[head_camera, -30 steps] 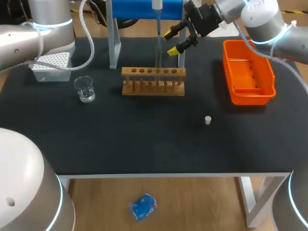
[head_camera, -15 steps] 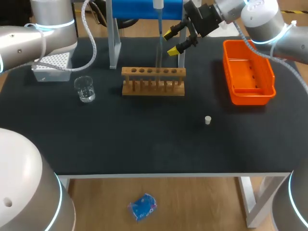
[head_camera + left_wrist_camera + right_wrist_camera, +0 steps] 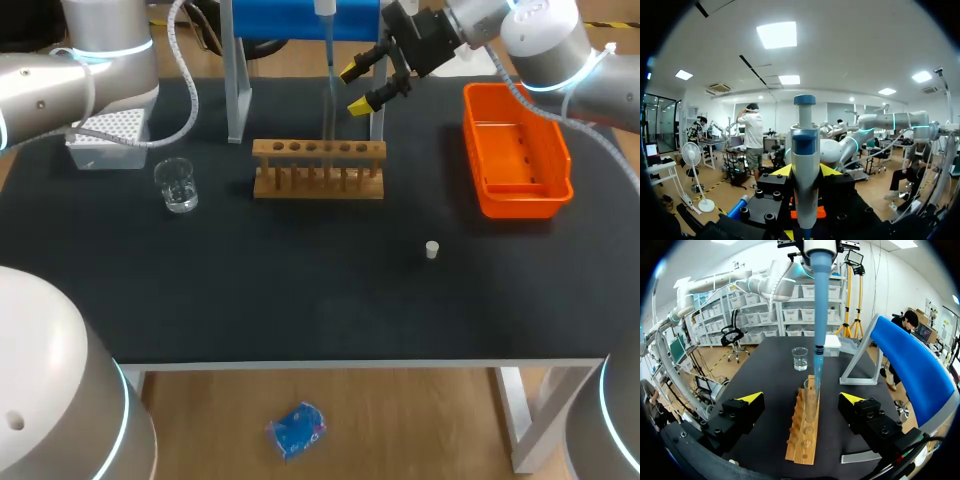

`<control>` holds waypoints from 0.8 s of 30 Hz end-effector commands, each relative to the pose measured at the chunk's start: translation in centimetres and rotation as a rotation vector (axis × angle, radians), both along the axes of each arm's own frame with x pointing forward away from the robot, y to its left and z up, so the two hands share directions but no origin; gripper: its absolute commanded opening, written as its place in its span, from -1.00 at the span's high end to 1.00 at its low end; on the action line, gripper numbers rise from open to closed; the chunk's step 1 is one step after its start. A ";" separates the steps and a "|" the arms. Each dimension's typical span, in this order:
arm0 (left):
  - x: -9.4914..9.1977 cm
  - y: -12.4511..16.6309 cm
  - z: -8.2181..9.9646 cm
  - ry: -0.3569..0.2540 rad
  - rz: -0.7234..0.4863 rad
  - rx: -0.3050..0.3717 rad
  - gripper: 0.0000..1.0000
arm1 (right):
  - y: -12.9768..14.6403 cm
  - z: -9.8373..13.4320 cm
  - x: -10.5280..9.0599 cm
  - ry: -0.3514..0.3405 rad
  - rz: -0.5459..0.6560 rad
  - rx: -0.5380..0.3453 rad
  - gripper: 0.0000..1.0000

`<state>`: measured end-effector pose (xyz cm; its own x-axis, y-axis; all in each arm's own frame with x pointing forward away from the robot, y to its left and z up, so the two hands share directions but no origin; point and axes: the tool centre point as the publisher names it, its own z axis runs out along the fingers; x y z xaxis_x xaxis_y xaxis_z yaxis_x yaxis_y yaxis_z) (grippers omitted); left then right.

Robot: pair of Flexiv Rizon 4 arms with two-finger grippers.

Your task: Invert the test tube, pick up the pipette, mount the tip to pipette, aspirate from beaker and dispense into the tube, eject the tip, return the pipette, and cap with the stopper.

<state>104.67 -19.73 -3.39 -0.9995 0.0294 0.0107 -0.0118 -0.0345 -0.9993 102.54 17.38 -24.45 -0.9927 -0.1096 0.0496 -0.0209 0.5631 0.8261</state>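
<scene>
Pipette (image 3: pixel 327 45) hangs upright over the rack (image 3: pixel 318 170) in the head view, just in front of the blue stand (image 3: pixel 300 18), reaching down to a tube (image 3: pixel 328 118) in the rack. Our right hand (image 3: pixel 356 88) sits just beside it, wide open and holding nothing. Left of the rack stand the beaker (image 3: pixel 177 186) and the tip box (image 3: pixel 105 135). The bin (image 3: pixel 515 150) is to the right, and the stopper (image 3: pixel 432 250) lies alone nearer the table's (image 3: pixel 300 300) front edge

From the left wrist we see the pipette close ahead, upright, with the left hand's yellow tips around it

From the right wrist, our fingers (image 3: pixel 737 415) are spread well apart with the rack ahead between them. The pipette's blue tip (image 3: pixel 818 350) enters the tube's mouth, and our left hand (image 3: pixel 816 244) clamps the pipette's body above
</scene>
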 end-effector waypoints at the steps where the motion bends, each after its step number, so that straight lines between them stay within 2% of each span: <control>1: 0.2 0.4 -0.2 -0.005 0.008 0.004 1.00 | 0.0 0.0 0.1 0.002 0.003 -0.002 -1.00; 14: 0.0 1.2 -0.5 0.005 0.033 0.016 1.00 | 0.0 0.0 0.1 0.002 0.003 -0.002 -1.00; 24: -0.6 0.3 -0.9 0.026 0.011 0.025 1.00 | 0.0 0.0 0.1 0.002 0.003 -0.002 -1.00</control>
